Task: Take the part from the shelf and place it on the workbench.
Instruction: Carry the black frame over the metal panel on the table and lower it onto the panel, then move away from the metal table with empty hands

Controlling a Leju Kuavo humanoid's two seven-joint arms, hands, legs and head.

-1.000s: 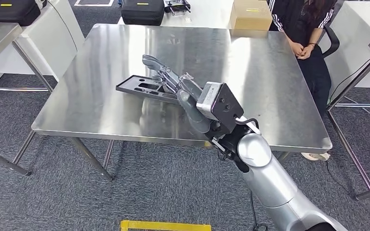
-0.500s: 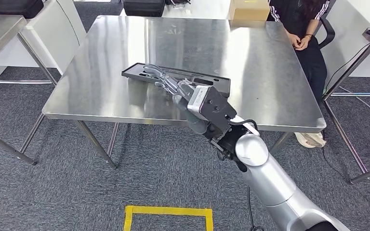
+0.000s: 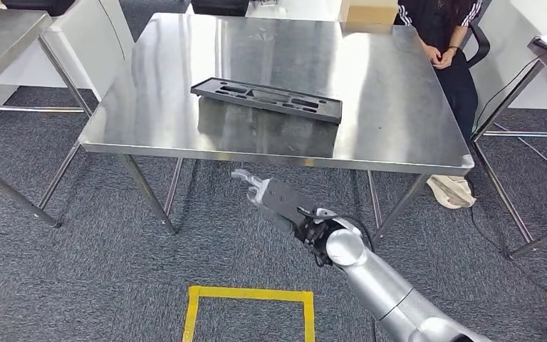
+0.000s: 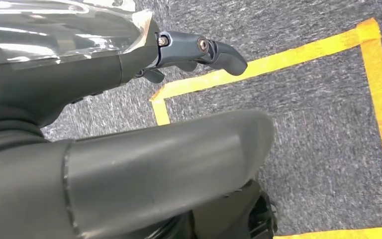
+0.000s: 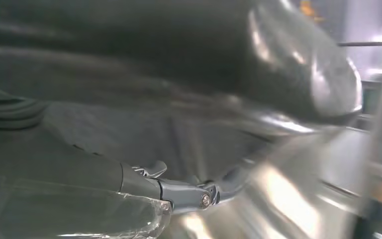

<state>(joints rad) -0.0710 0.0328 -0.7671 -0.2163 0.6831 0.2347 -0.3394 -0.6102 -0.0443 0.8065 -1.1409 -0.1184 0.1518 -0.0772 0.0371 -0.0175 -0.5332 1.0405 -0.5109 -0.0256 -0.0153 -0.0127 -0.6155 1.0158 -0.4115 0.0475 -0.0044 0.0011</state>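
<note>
A: Where is the part (image 3: 267,99) found at this moment?

B: It is seen lying flat on the steel table (image 3: 392,121), toward the near half of the top, with its long side roughly parallel to the front edge. No hand is touching it.

A: How is it judged to handle?

B: It is taken to be a long, shallow black moulded piece with recessed pockets, so it is likely stiff and fairly light. The matte surface is expected to give reasonable grip. If it had to be lifted, a hold on one long rim near the middle would be advised, so that it is not tipped by its own length.

A: And the hands?

B: The right hand (image 3: 260,191) is seen below the table's front edge, over the carpet (image 3: 78,285), holding nothing, with its fingers loosely extended. In the right wrist view the picture is blurred, but much of the hand can be made out. The left hand (image 4: 129,64) is seen in the left wrist view above the carpet and a line of yellow floor tape (image 4: 278,59); nothing is held, though how far the fingers are spread cannot be told.

A: What is noted of the surface and the room?

B: The tabletop is polished and reflective, so a light part could be slid by a nudge. A seated person (image 3: 445,35) is found at the far right corner, and further tables stand at either side.
</note>
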